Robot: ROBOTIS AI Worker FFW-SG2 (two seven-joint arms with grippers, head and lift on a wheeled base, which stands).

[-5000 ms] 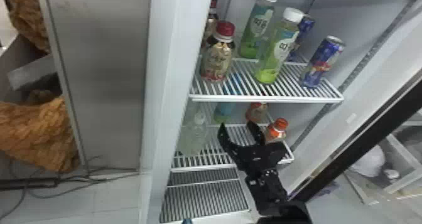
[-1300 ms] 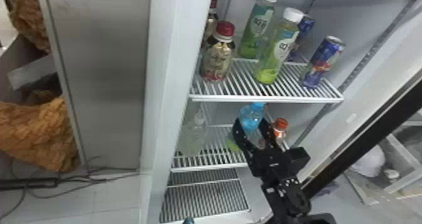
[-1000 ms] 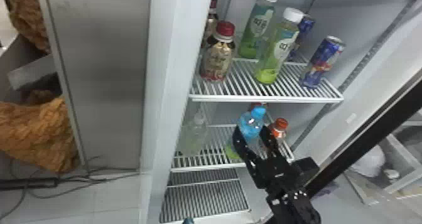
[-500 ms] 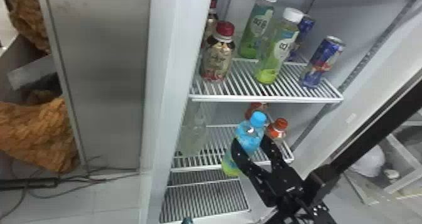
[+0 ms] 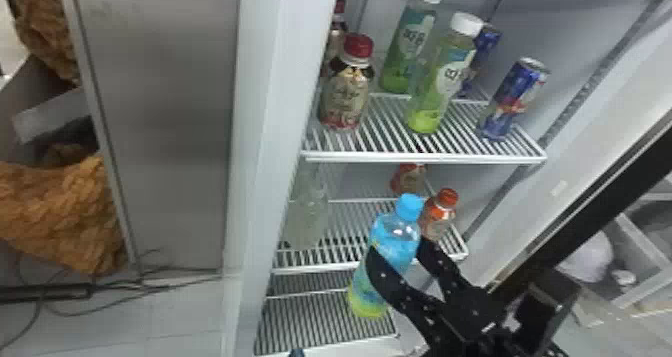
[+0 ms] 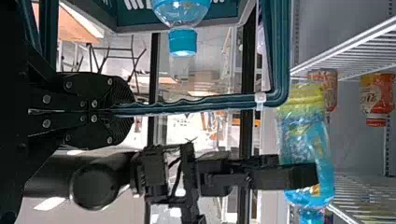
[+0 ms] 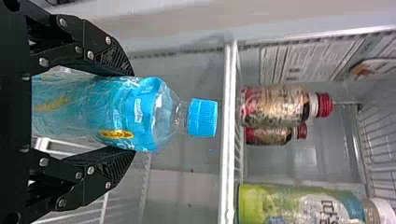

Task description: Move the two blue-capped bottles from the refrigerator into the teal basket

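Held in the right gripper (image 5: 399, 250), in front of the lower fridge shelves (image 5: 320, 268): blue-capped bottle (image 5: 392, 233). Closed on the handle (image 6: 201, 101) of the teal basket (image 6: 219, 13): left gripper (image 6: 125, 112). Inside the basket: second blue-capped bottle (image 6: 182, 41).

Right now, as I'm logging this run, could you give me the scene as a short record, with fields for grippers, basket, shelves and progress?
Right gripper: closed around a blue-capped bottle
Left gripper: closed on the basket handle
Teal basket: holds another blue-capped bottle
Upper shelf: red-capped bottles, white-capped bottles, blue cans
Progress: held bottle not yet in the basket
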